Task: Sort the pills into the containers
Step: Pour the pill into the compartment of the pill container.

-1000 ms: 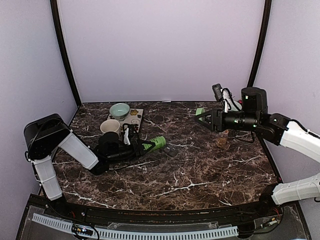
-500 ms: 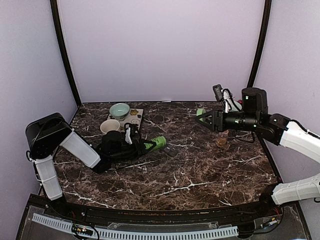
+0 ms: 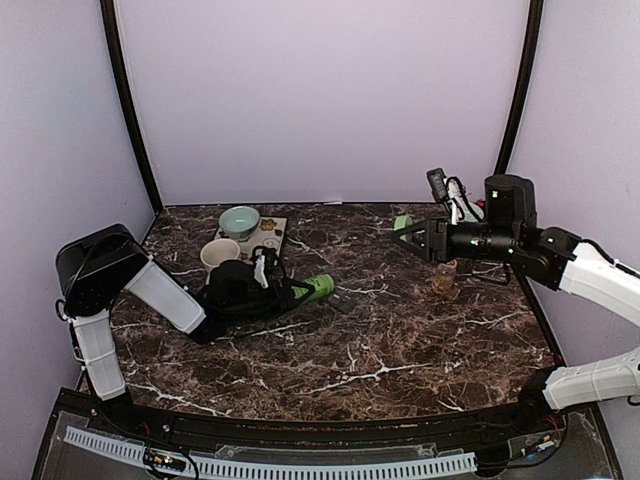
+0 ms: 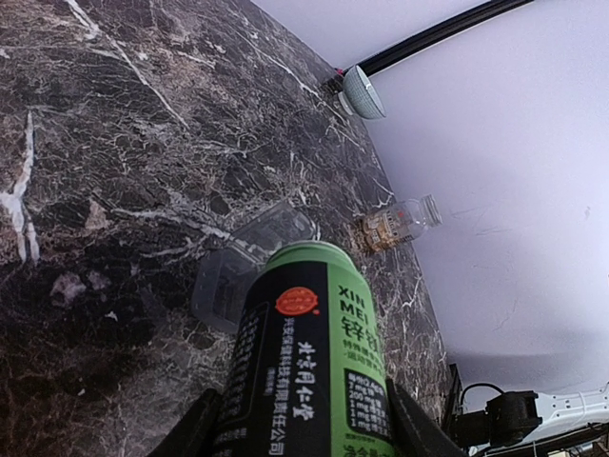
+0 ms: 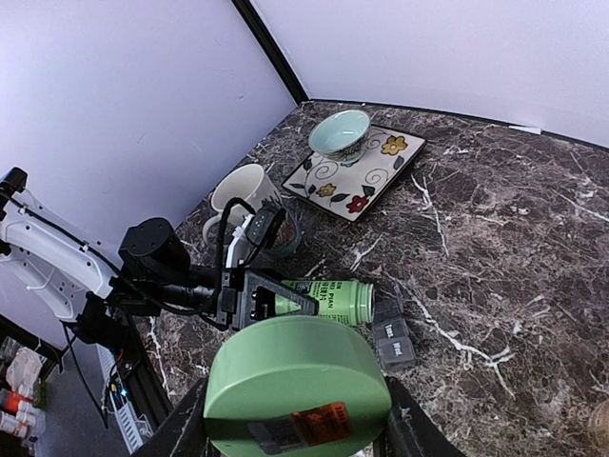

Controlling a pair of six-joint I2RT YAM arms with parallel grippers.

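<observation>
Bare dark marble surface (image 3: 400, 340) lies in front and right of the dark grey plastic compartment strip (image 5: 393, 333); a green metal can (image 3: 312, 288) crowds its left end; a small clear jar (image 4: 395, 226) stands well right.

Green-black can (image 4: 314, 371): "XIN MEI", Chinese characters beside.

A dark brown marble counter with white veins (image 3: 400, 340) sits inside a booth of plain pale lilac walls (image 3: 320, 100), with thin black poles (image 3: 128, 105) in the back corners and soft, even light.
</observation>
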